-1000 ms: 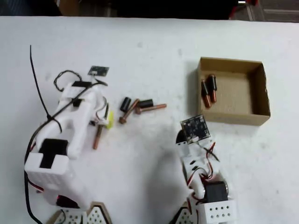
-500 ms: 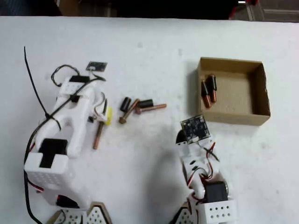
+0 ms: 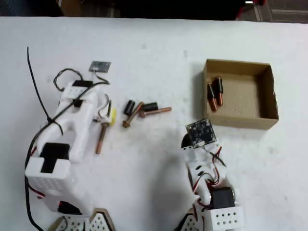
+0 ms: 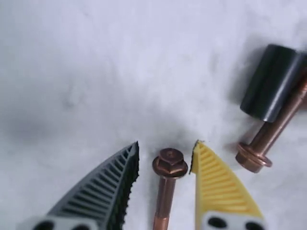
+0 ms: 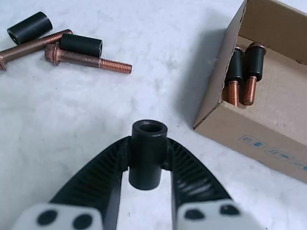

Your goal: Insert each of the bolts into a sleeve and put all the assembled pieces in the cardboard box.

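Loose bolt [image 4: 165, 191]: flat on table [image 3: 154, 48], head between the tips of left gripper [image 4: 166, 143], shank pointing back toward its wrist, in line with the gripper. Jaws apart, straddling, no contact. Left arm nearer. Right gripper [image 5: 147, 143] clamped on a sleeve [image 5: 148, 158], bore up, well apart from that bolt. Count: 5 bolts, 5 sleeves. 1+1 at the grippers, 2+2 in mid-table pile [image 3: 142, 109], 2 assembled in box [image 3: 239, 121].

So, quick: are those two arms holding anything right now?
Left gripper: open, fingers either side of a bolt.
Right gripper: shut on a black sleeve.
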